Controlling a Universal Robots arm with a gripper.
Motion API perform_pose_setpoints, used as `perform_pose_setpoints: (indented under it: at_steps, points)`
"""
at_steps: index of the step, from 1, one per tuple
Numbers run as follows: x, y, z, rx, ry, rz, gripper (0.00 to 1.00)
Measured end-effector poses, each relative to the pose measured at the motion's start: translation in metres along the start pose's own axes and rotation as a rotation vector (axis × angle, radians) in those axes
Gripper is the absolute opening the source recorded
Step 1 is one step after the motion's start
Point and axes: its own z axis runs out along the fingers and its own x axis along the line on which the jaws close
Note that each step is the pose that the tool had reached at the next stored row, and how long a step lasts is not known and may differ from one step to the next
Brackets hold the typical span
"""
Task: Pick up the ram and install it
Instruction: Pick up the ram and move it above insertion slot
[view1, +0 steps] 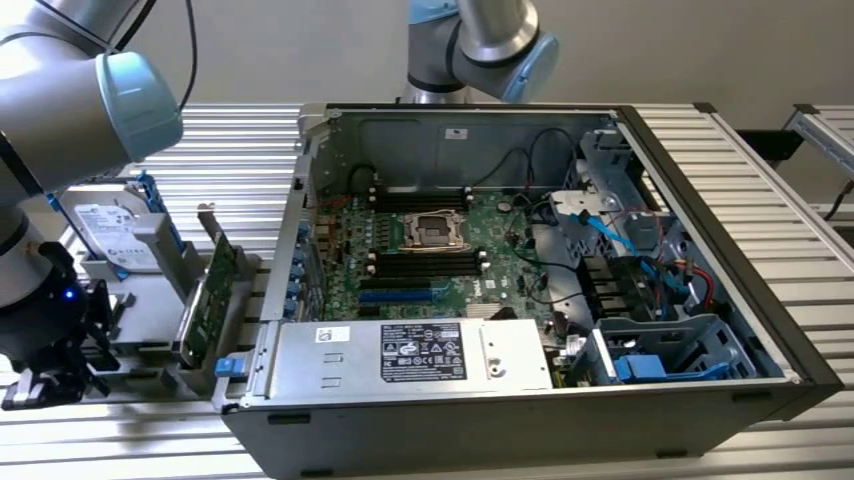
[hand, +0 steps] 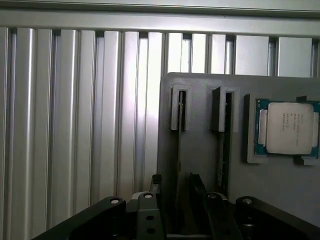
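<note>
Hovering low, I've got the gripper with its fingers spread, straddling one slot of the grey holder and pinching nothing. What I take for the ram stands edge-on in that slot, between the fingers. It's a thin dark line, so I can't be sure. Beyond it, a processor sits in its own recess of the holder. Over in the computer case, the memory slots look empty: pickup not made, install all left.
</note>
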Motion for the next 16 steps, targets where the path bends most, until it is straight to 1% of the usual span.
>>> perform_pose_setpoints:
  at_steps: [12,14,15,16]
  points:
    - [-0.0012,0.0023,0.0007,0.0001,0.0000,0.000,0.36]
    - [-0.0011,0.0023,0.0007,-0.0001,0.0001,0.000,0.34]
    - [-0.0012,0.0024,0.0007,-0.0002,0.0001,0.000,0.28]
    - [-0.0012,0.0024,0.0007,-0.0003,0.0001,0.000,0.28]
